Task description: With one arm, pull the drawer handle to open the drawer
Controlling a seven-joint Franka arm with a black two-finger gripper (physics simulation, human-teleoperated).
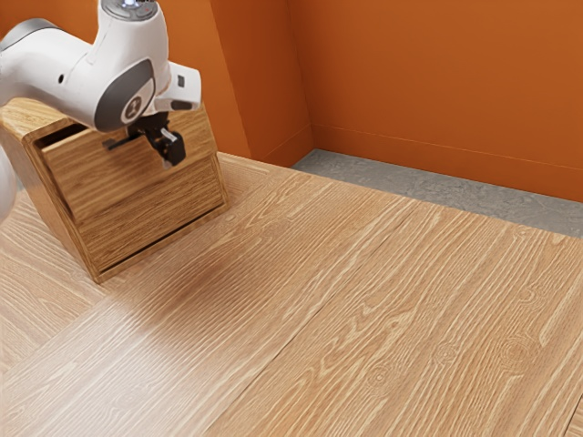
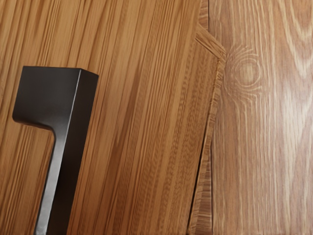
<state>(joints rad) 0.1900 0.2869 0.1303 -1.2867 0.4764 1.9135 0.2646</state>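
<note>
Since the drawer handle must be pulled outward, the pincer is held against the drawer front, at ten o'clock on the surface; its opening cannot be told.

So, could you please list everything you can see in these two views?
cabinet: one, brown wood, on the table at the exterior view's upper left
drawer: one, brown wood, upper front of the cabinet
handle: one, black, on the drawer front
table: one, light wood, underneath everything
walls: two, orange, behind the table
floor: one strip, grey, between table and wall
arm: one, white and grey, from the exterior view's upper left
tool: one, black, at the handle
</note>
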